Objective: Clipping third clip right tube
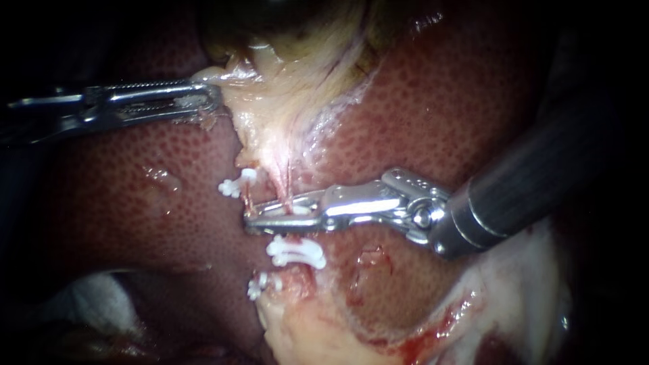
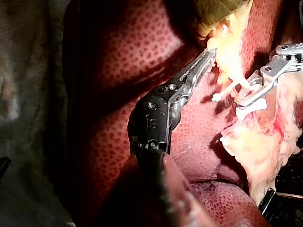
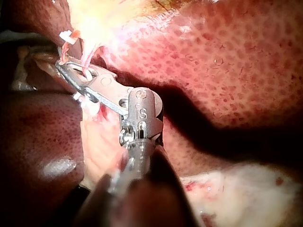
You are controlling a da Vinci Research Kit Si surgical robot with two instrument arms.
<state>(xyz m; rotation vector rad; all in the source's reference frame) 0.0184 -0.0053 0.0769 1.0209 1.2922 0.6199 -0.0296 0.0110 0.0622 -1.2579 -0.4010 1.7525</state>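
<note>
Two thin tubes run down from the pale gallbladder tissue (image 1: 284, 101) over the liver (image 1: 439, 101). My right instrument (image 1: 251, 222) comes in from the right and lies across them, jaws closed to a narrow gap on a white clip (image 1: 301, 209) around the right tube (image 1: 287, 189). Below the jaws, another white clip (image 1: 295, 251) sits on the same tube. The left tube (image 1: 247, 199) carries a clip (image 1: 233, 186) above the jaws and one (image 1: 260, 284) below. My left instrument (image 1: 213, 101) is shut on the gallbladder's pale edge, holding it leftward.
Pale fatty tissue with some blood (image 1: 514, 290) lies at the lower right. White gauze (image 1: 88, 297) shows in the dark lower left. In the right wrist view the liver (image 3: 227, 61) rises beside my right instrument (image 3: 61, 66).
</note>
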